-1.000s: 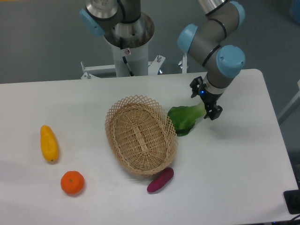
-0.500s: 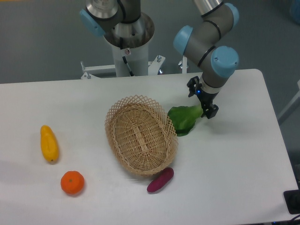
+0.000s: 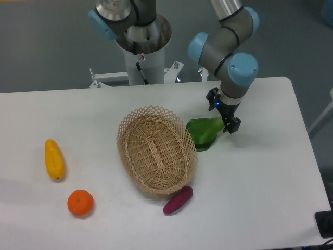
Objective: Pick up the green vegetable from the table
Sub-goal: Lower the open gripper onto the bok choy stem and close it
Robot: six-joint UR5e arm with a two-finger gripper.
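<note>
The green vegetable (image 3: 203, 133) lies on the white table (image 3: 260, 177), its dark leaves touching the right rim of the wicker basket. My gripper (image 3: 223, 113) is down over its right end. The two black fingers stand apart, one behind the vegetable and one in front of it, and they straddle the pale stem end, which is mostly hidden. The jaws look open, and the vegetable rests on the table.
A wicker basket (image 3: 156, 151) stands mid-table. A purple eggplant-like piece (image 3: 178, 200) lies by its front edge. A yellow oblong fruit (image 3: 54, 159) and an orange (image 3: 80, 202) lie at the left. The arm's base column (image 3: 140, 52) stands behind the table.
My gripper has moved slightly left and down, from beside the stem end to over it. The vegetable has stayed in place on the table.
</note>
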